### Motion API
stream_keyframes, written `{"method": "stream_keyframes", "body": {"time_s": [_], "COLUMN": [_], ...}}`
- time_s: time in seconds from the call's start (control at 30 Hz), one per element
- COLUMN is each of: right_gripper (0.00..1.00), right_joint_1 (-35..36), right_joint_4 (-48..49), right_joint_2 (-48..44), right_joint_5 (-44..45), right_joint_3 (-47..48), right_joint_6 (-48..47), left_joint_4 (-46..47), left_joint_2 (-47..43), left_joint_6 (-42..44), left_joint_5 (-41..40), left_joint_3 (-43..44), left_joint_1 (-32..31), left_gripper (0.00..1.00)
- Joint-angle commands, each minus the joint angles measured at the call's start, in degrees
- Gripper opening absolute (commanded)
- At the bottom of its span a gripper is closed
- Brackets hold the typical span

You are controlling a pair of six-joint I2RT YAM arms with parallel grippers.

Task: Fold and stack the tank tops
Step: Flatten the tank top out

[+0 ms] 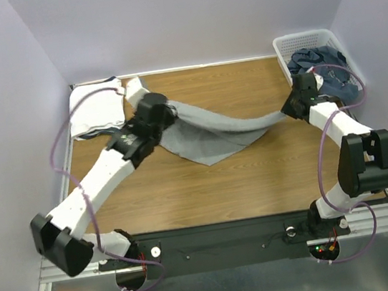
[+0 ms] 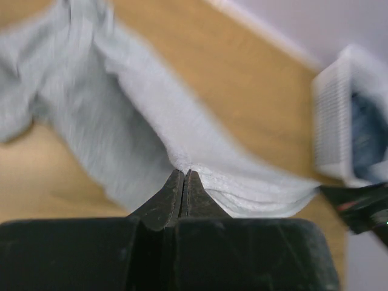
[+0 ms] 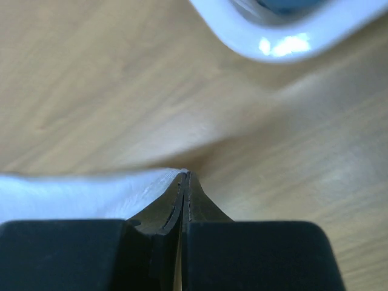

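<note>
Grey tank top [image 1: 214, 134] stretches across the middle of the wooden table [image 1: 257, 180] in the top view. It is pulled between the left gripper [image 1: 166, 114] at centre left and the right gripper [image 1: 291, 106] at centre right. A white folded top [image 1: 95, 109] lies upper left, the basket [image 1: 295, 38] upper right. Left wrist view: jaws pinched tight on the grey cloth's edge, lower centre. Right wrist view: jaws closed on a pale fold at lower left.
</note>
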Motion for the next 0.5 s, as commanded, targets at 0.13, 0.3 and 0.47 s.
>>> {"method": "stream_keyframes", "body": {"time_s": [0.13,0.3,0.47], "right_gripper": [0.00,0.00,0.00], "right_joint_1": [-3.1,-4.2,-4.2], "right_joint_4": [-1.1,-2.8,-2.8], "right_joint_2": [-7.0,-6.9,-5.8], "right_joint_5": [-9.7,-10.9,-12.1], "right_joint_3": [22.5,41.0,57.9], "right_joint_6": [2.3,4.3,5.7], "left_joint_4": [5.0,11.0,14.4], "left_joint_2": [-7.4,-5.6,-2.6], "left_joint_6": [13.8,19.9,24.8], "left_joint_5": [-3.0,-3.4,-4.6], "left_joint_3": [21.0,33.8,46.1], "left_joint_1": [8.2,9.2,9.2], "left_gripper": [0.00,0.00,0.00]}}
